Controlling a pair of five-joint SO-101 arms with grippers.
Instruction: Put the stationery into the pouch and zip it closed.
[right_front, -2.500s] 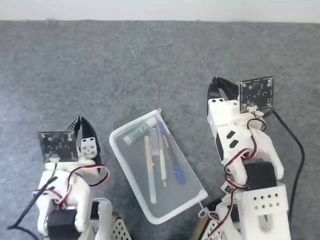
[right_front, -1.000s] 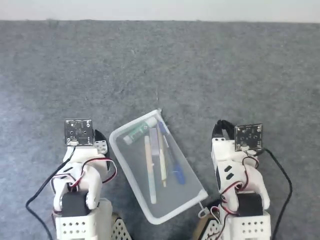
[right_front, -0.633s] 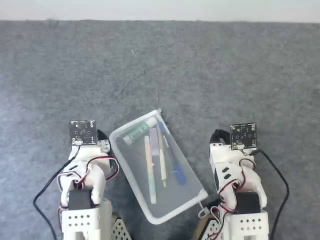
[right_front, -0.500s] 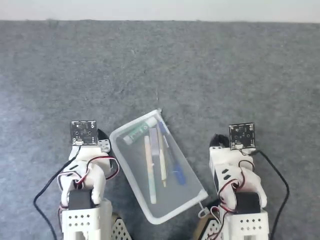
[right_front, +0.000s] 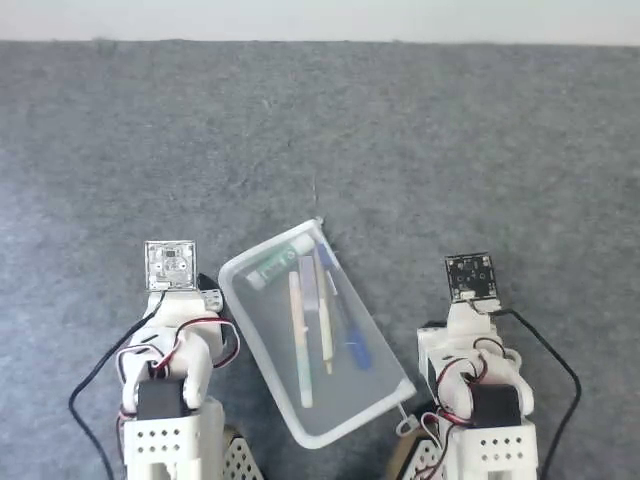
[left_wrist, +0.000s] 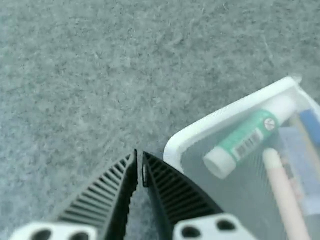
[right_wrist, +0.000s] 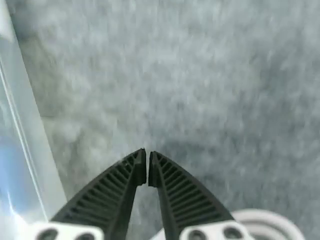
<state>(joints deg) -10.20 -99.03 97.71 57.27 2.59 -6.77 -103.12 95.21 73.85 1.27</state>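
The translucent pouch (right_front: 320, 340) with a white rim lies slanted on the grey carpet between the two arms. Inside it lie a green-and-white glue stick (right_front: 280, 262), pale pens (right_front: 297, 335) and a blue pen (right_front: 350, 340). A small zip pull (right_front: 405, 425) sits at the pouch's near right corner. My left gripper (left_wrist: 139, 156) is shut and empty, its tips just off the pouch's rounded corner (left_wrist: 172, 147), near the glue stick (left_wrist: 245, 142). My right gripper (right_wrist: 147, 154) is shut and empty over bare carpet, with the pouch's edge (right_wrist: 25, 115) off to one side.
Grey carpet (right_front: 320, 140) covers the whole table, with open room beyond the pouch up to the far edge. The two arm bases (right_front: 160, 440) (right_front: 490, 440) stand at the near edge, one on each side of the pouch.
Both arms have drawn back toward their bases, the right one farther. The pouch and its contents have stayed where they were.
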